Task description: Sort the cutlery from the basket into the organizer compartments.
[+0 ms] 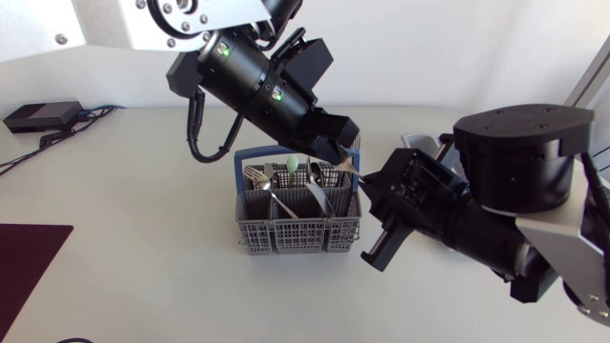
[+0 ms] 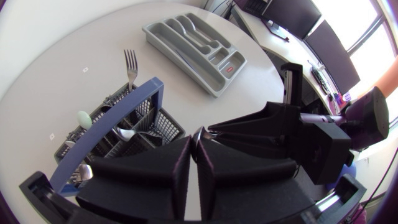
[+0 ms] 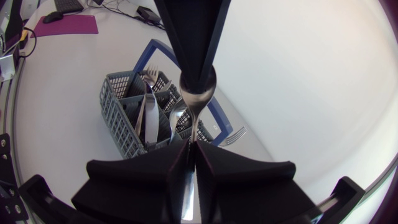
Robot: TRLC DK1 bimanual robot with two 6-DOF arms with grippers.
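Observation:
A silver spoon (image 3: 197,93) hangs in the air just above the grey cutlery basket (image 1: 295,229) with the blue handle (image 1: 286,152). My left gripper (image 2: 194,155) is shut on the spoon's bowl (image 2: 200,132), reaching in from the back left (image 1: 341,143). My right gripper (image 3: 191,155) is shut on the spoon's handle and meets it from the right (image 1: 367,186). Several pieces stand in the basket, one with a pale green handle (image 1: 291,164). The grey organizer (image 2: 193,50) lies to the right of the basket and holds no cutlery that I can see.
A fork (image 2: 130,62) stands in the basket near its blue handle. In the head view my right arm covers most of the organizer (image 1: 419,141). A dark red mat (image 1: 29,252) lies front left and a black box with cables (image 1: 38,116) back left.

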